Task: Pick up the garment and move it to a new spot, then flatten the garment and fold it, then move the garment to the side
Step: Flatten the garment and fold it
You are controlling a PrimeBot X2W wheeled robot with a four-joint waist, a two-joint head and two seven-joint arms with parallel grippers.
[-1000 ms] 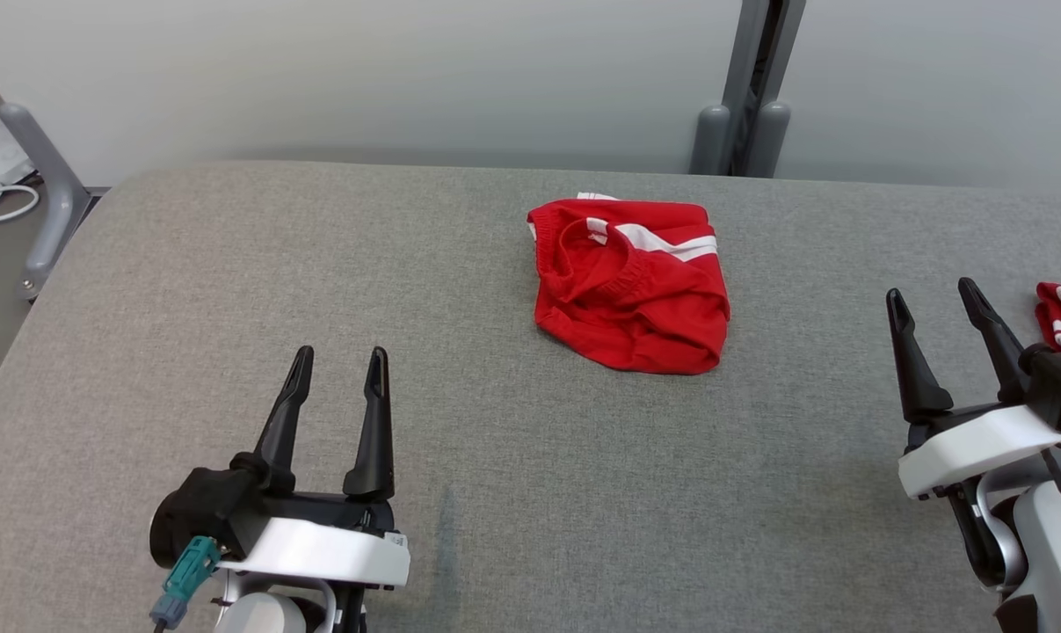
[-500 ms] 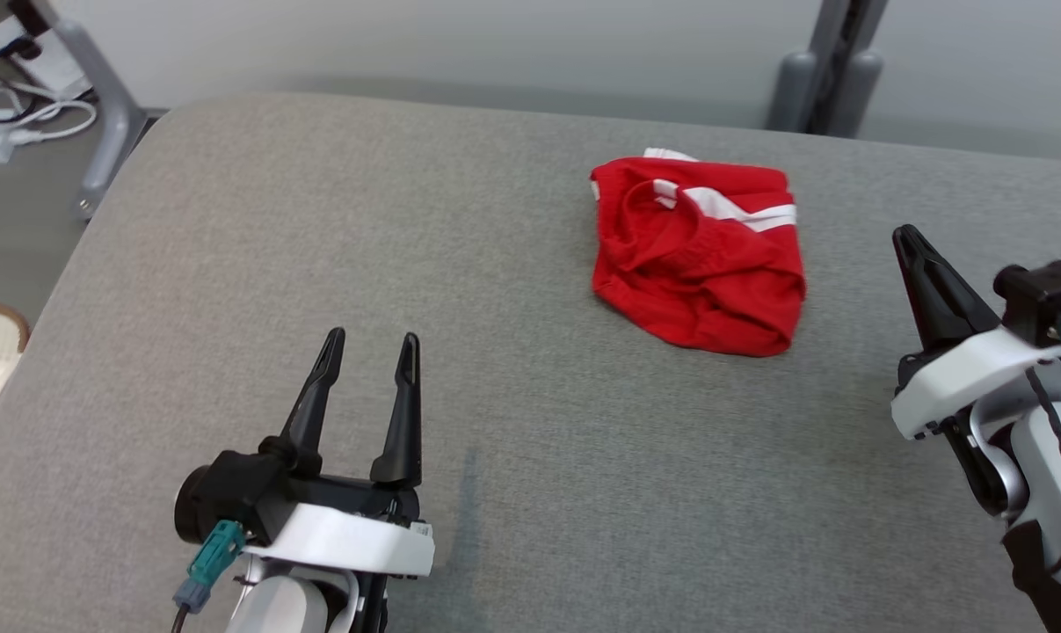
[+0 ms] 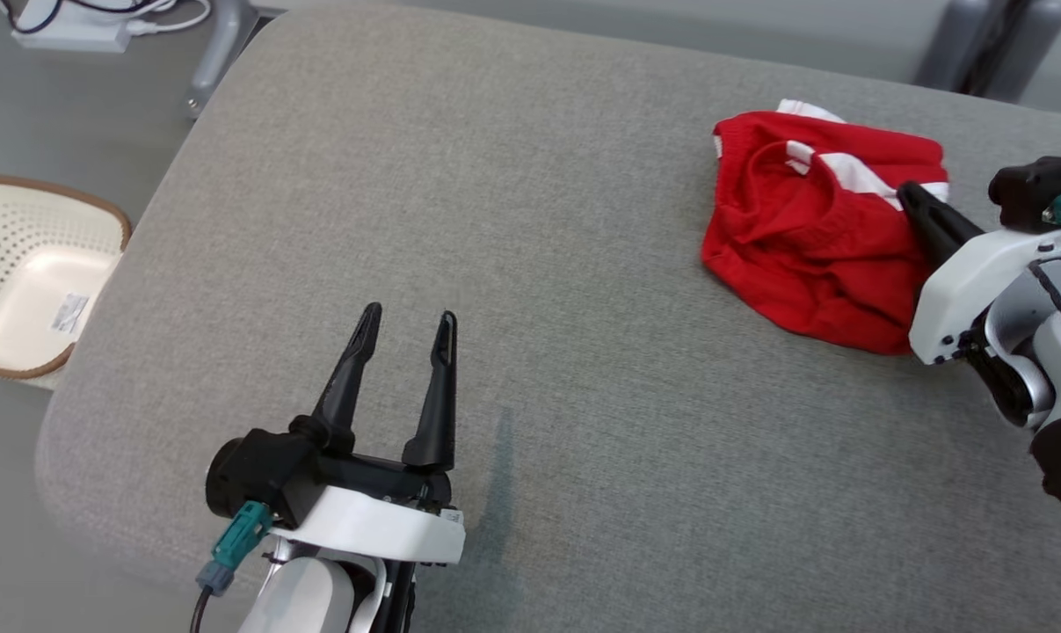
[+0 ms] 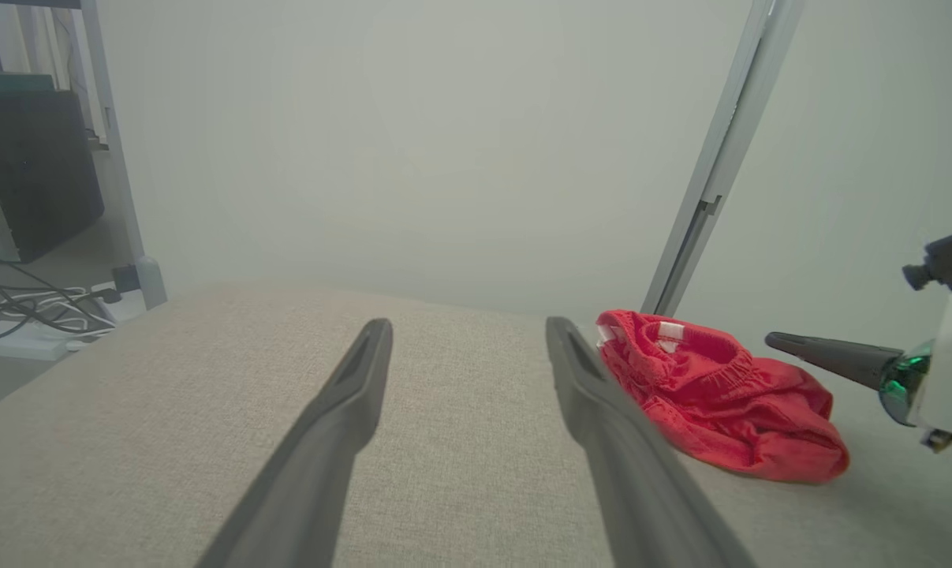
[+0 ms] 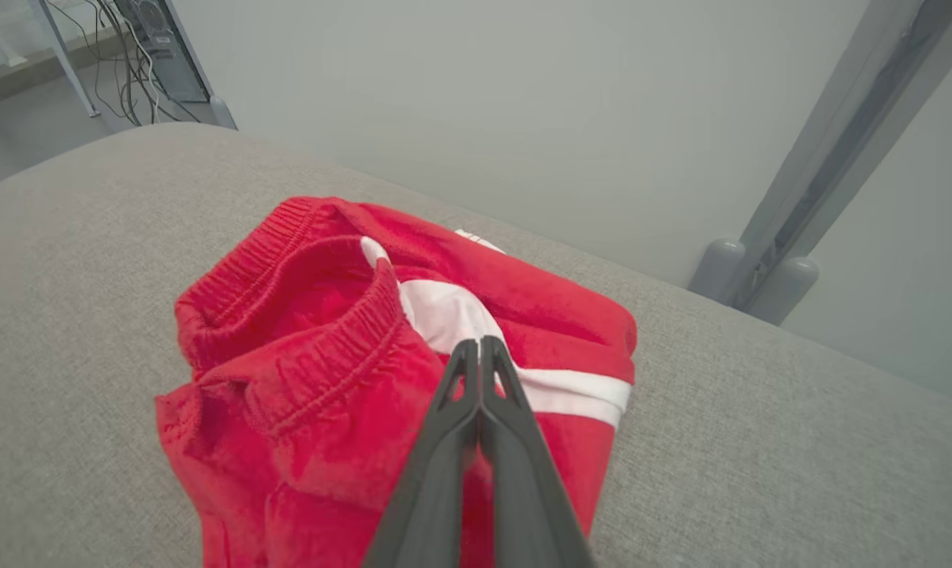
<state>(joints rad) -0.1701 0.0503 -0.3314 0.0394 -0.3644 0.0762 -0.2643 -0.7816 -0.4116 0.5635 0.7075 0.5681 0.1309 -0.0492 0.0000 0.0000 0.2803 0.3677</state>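
Note:
A crumpled red garment [image 3: 803, 255] with white stripes lies on the grey padded table [image 3: 530, 220] at the far right. My right gripper [image 3: 906, 192] is shut with nothing between its fingers and hangs over the garment's right side. In the right wrist view the closed fingertips [image 5: 472, 347] point at the white stripe of the garment [image 5: 326, 371]. From the left wrist view the right gripper [image 4: 774, 340] floats a little above the garment [image 4: 712, 394], apart from it. My left gripper [image 3: 407, 316] stands open and empty over bare table, well to the left of the garment.
A white perforated basket [image 3: 29, 281] sits on the floor beyond the table's left edge. A power strip with cables [image 3: 73, 31] lies on the floor at the far left. A grey post [image 3: 978, 44] rises behind the table's far right corner.
The right gripper's fingers have shut and it has come in over the garment's right side. The head camera has shifted, sliding the scene rightward. The left gripper has moved a little.

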